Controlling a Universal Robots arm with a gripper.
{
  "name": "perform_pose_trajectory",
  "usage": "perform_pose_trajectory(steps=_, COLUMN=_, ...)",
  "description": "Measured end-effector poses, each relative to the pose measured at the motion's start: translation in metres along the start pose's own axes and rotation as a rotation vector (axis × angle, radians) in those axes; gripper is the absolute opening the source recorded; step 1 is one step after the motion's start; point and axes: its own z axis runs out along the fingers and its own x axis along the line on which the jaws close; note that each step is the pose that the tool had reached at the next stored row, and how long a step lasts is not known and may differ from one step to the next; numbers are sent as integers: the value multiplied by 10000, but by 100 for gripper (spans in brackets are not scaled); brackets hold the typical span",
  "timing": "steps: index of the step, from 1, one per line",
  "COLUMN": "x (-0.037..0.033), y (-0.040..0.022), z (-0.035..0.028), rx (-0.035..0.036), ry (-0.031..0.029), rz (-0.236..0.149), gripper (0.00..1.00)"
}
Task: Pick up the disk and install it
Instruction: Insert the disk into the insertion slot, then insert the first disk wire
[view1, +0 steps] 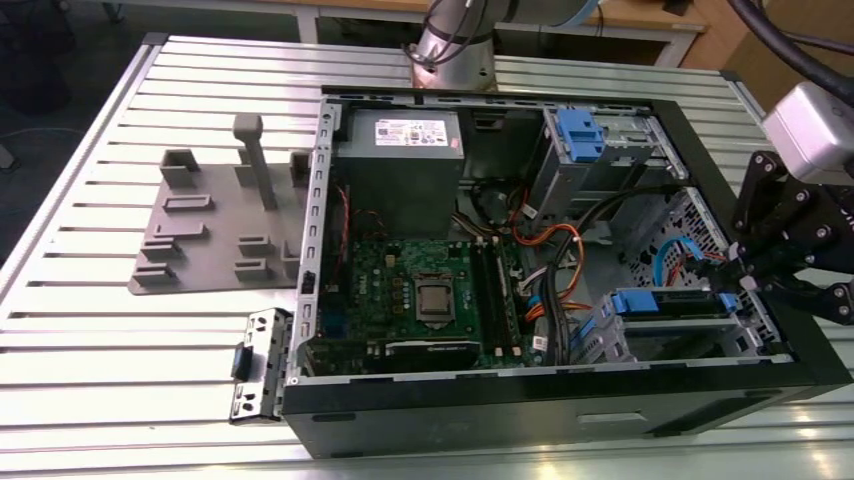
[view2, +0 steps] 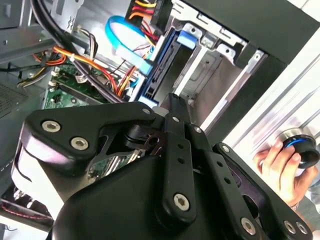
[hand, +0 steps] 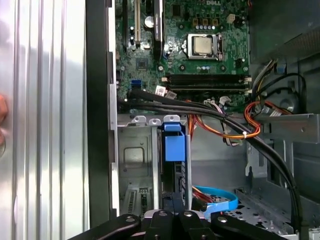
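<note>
Sitting in drive cage (hand: 131, 150), disk (hand: 174, 147) mostly hidden, gripper (view1: 742, 282) just beside

Exterior view: raised, well back, looking down across the slatted table (view1: 80, 330) into the open computer case (view1: 534, 425), gripper (view1: 734, 283) at the exterior view's right. Both wrist views: mounted close behind the jaws, looking past them from different sides. Shared by all: drive cage (hand: 135, 155) just ahead of the jaws, motherboard (hand: 200, 30) beyond.
</note>
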Motion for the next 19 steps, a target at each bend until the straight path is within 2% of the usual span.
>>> perform_pose_trajectory(steps=6, x=-2, y=-89, z=28, rx=-3, ry=1, rz=0, gripper=10)
perform_pose_trajectory(steps=10, x=-9, y=-189, z=33, rx=-12, ry=0, rz=1, gripper=10)
perform_pose_trajectory(steps=19, x=-10, y=-199, z=34, rx=-12, ry=2, rz=2, gripper=10)
